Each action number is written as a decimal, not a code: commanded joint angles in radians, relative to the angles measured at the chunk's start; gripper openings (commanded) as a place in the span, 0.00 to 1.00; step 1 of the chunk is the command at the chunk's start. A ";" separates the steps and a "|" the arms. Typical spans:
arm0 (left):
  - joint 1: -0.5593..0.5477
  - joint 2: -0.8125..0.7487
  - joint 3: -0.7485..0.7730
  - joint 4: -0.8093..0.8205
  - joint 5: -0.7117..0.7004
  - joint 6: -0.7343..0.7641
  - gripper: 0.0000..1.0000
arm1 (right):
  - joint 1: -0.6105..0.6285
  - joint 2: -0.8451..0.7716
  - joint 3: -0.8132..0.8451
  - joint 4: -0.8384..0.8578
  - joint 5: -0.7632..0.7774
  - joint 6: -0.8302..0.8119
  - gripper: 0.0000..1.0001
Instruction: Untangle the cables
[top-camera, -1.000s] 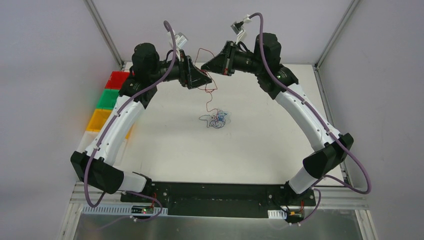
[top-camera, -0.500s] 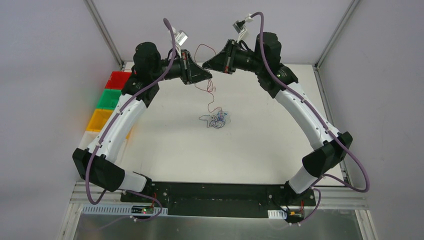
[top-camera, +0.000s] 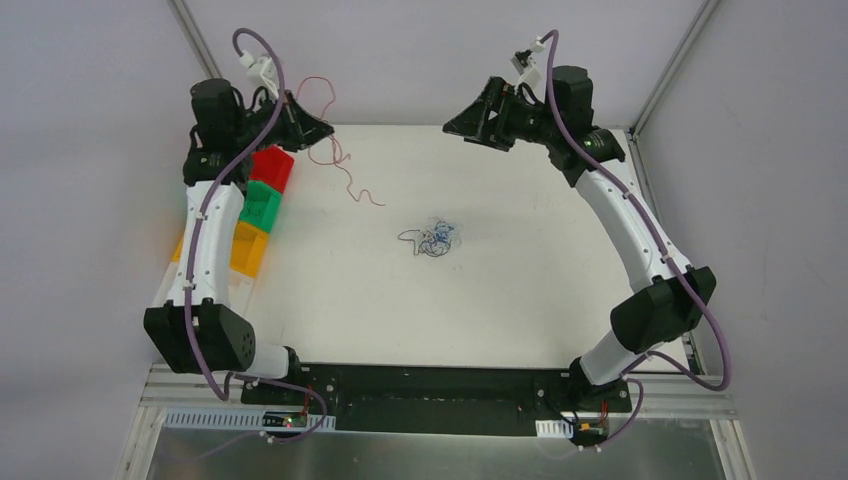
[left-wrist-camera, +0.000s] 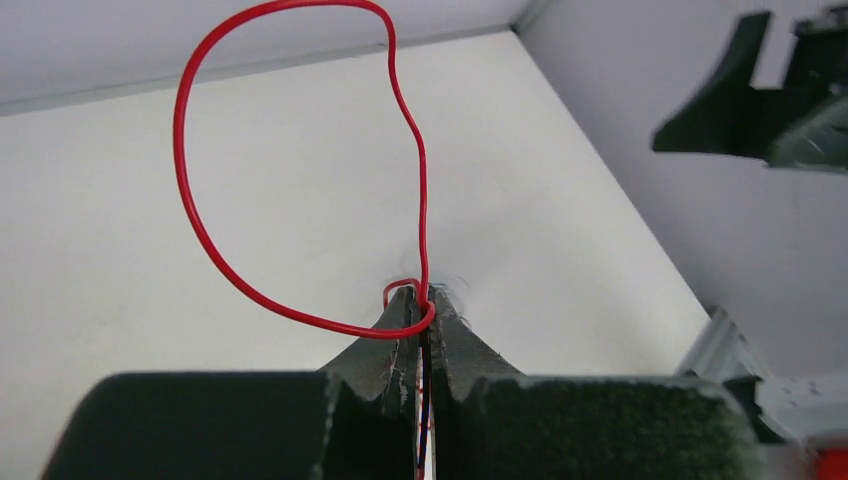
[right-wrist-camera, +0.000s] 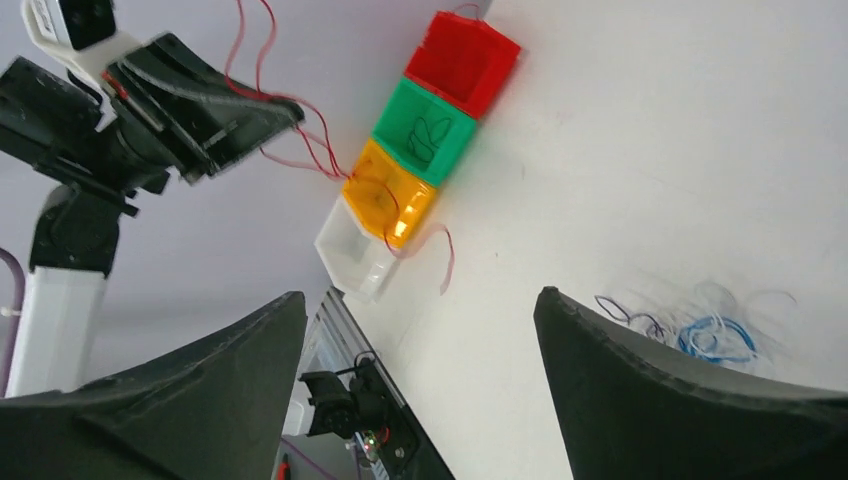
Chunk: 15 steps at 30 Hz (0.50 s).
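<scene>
Cable (left-wrist-camera: 424, 220), red, between left claw (left-wrist-camera: 422, 312) tips, apart from tangle (top-camera: 436, 238).

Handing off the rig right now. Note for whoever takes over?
Left tool shut on the red wire, up by the red bin; wire hangs apart from the tangle.
Right tool open, empty, at the far side.
Done: red wire free; green bin holds a dark wire.
Left: probably bin the red wire, then separate the tangle's blue and dark wires.
</scene>
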 joint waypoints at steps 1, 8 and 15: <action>0.149 0.050 0.090 -0.090 -0.088 0.236 0.00 | -0.023 -0.087 -0.019 -0.089 -0.005 -0.096 0.88; 0.290 0.281 0.230 -0.077 -0.345 0.419 0.00 | -0.049 -0.128 -0.102 -0.095 -0.011 -0.108 0.88; 0.352 0.564 0.446 0.015 -0.659 0.296 0.00 | -0.066 -0.169 -0.179 -0.100 -0.004 -0.119 0.89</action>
